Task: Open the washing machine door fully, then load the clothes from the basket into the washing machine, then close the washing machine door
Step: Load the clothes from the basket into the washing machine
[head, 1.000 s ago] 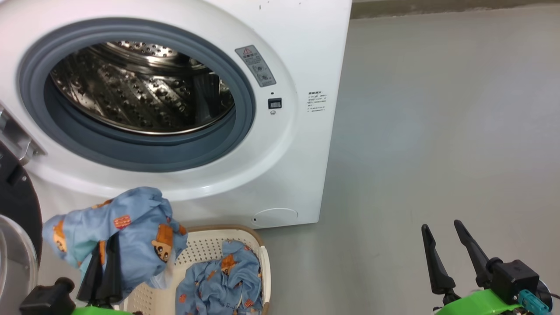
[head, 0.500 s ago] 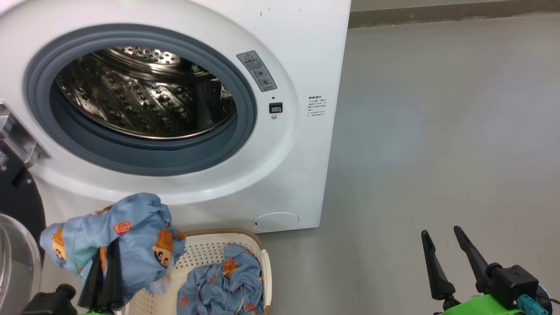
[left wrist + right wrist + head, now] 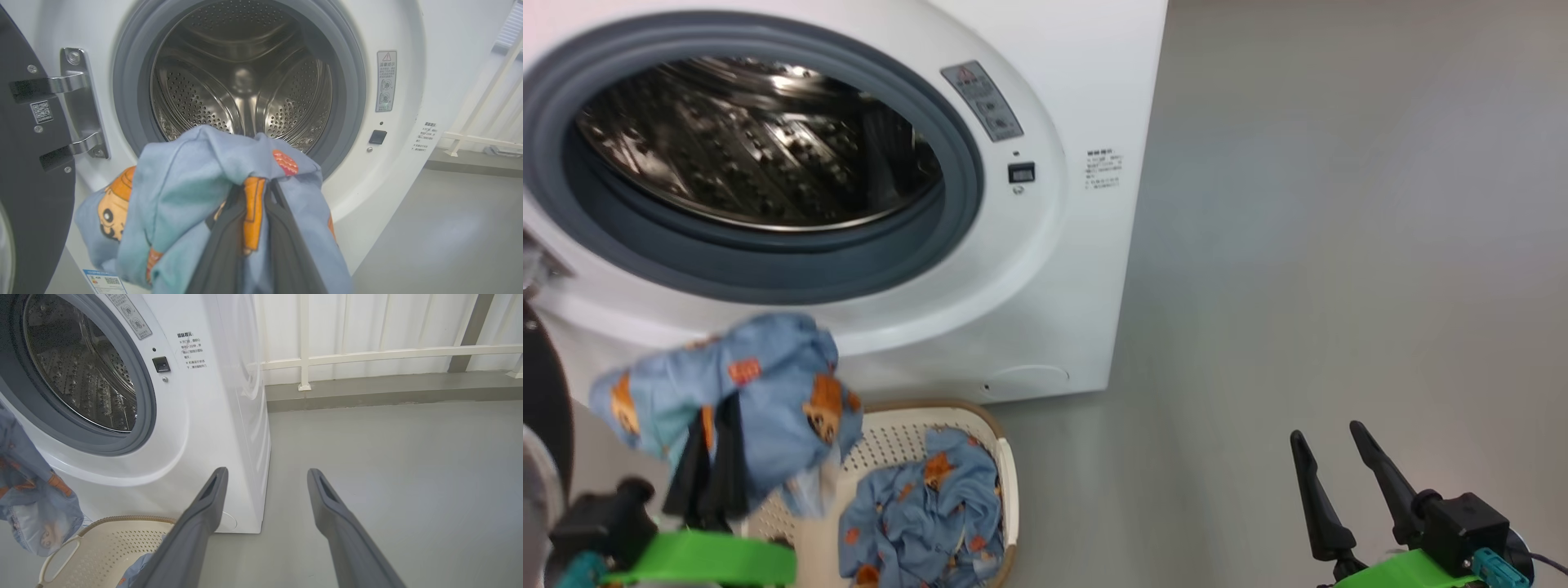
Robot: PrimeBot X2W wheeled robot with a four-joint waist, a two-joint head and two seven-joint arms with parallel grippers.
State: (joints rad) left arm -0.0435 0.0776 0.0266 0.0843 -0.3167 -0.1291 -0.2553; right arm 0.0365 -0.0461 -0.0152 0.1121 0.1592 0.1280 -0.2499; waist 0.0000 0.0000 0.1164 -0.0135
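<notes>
The white washing machine (image 3: pixel 1054 269) stands with its steel drum (image 3: pixel 245 81) exposed. The washing machine door (image 3: pixel 28 183) is swung out to the left, its black rim showing beside the hinge. My left gripper (image 3: pixel 267 183) is shut on a light blue garment of the clothes (image 3: pixel 768 376), holding it up below the drum opening and over the basket. The cream basket (image 3: pixel 911 433) sits on the floor against the machine's front, with more blue clothes (image 3: pixel 923 514) inside. My right gripper (image 3: pixel 1325 433) stands open and holds nothing, off to the right above the floor.
The grey floor (image 3: pixel 1339 245) stretches to the right of the machine. A white railing (image 3: pixel 367 355) and a low curb (image 3: pixel 388 396) run along the back. The door's metal hinge (image 3: pixel 77 102) sits left of the opening.
The head view has shifted, so the whole scene sits differently. The held garment hangs about as high over the basket as before. The right gripper stays open.
</notes>
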